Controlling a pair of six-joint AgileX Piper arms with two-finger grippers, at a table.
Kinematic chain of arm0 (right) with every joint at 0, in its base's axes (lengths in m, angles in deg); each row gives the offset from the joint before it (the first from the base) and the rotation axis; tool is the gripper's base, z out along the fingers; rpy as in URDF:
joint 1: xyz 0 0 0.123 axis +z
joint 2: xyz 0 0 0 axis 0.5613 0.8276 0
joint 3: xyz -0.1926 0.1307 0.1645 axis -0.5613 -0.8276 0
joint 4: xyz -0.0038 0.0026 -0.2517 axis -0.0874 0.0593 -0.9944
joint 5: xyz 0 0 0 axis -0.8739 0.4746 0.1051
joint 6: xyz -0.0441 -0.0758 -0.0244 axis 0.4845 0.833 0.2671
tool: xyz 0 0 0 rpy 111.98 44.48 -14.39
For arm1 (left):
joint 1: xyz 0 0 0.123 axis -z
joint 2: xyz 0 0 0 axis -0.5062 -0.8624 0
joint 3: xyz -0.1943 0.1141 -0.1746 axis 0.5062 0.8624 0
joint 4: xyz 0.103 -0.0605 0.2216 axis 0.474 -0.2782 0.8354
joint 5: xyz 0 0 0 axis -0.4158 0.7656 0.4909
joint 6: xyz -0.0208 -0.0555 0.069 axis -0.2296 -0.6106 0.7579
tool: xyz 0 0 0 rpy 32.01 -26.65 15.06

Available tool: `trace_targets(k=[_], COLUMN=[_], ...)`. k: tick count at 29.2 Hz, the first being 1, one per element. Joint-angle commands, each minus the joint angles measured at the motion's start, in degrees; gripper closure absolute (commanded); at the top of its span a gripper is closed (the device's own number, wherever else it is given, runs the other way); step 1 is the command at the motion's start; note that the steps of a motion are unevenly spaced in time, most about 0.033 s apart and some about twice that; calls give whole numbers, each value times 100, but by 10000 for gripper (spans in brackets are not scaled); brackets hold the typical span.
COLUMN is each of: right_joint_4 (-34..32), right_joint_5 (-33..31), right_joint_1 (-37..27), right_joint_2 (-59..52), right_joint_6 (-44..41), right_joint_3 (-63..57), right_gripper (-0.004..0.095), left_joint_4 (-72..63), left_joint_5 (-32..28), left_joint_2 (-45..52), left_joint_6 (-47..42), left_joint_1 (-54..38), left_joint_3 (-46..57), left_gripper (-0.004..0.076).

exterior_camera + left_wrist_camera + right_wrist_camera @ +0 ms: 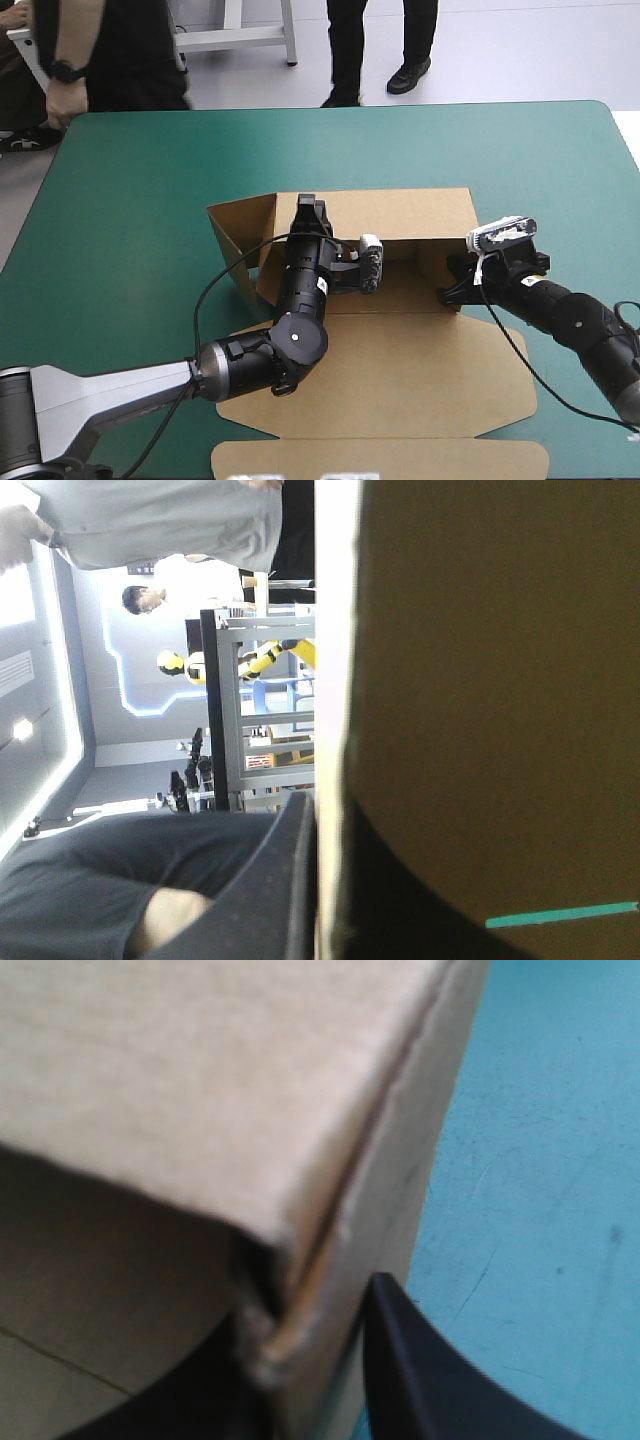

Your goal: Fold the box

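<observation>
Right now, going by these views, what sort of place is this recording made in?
Probably a robot test bench in a lab. The table has a plain teal-green cover, and the left gripper and right gripper each pinch a raised wall of the box, a cut brown board sheet.

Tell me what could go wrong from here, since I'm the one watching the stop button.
1. The left jaws pinch the far wall of the box only near its left end; a slip could let it drop flat.
2. The right jaws grip the right corner, where the layers gape; it may spring apart or crease.
3. The left flap splays outward, untucked, and might stay outside the fold.
</observation>
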Motion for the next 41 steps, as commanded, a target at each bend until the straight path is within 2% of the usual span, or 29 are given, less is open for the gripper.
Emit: trace_targets(k=[1, 9, 12, 15, 19, 21, 23, 31, 36, 41], right_joint_4=[191, 199, 199, 199, 199, 199, 199, 199, 228, 240], right_joint_5=[170, 276, 215, 82, 82, 92, 106, 322, 644, 647], right_joint_1=[30, 30, 30, 30, 30, 30, 30, 30, 30, 30], right_joint_2=[-123, -112, -112, -112, -112, -112, -101, -101, 4, 552], right_joint_6=[265, 265, 265, 265, 265, 265, 224, 177, 177, 133], right_joint_3=[145, 145, 145, 145, 145, 145, 145, 145, 198, 680], right_gripper=[922, 924, 924, 924, 924, 924, 924, 924, 924, 924], left_joint_4=[386, 468, 468, 468, 526, 585, 638, 602, 626, 731], left_joint_5=[-77, -90, -90, -134, -172, -172, -213, -279, 47, 456], left_joint_2=[266, 266, 266, 266, 266, 266, 266, 266, 266, 266], left_joint_6=[-110, -110, -110, -110, -110, -110, -110, -260, -496, -496], left_joint_1=[23, 23, 23, -35, -209, -208, -208, -184, 118, 475], left_joint_3=[-163, -163, -163, -163, -163, -163, -163, -163, -163, -163], left_gripper=[734, 733, 706, 615, 379, 294, 260, 259, 259, 259])
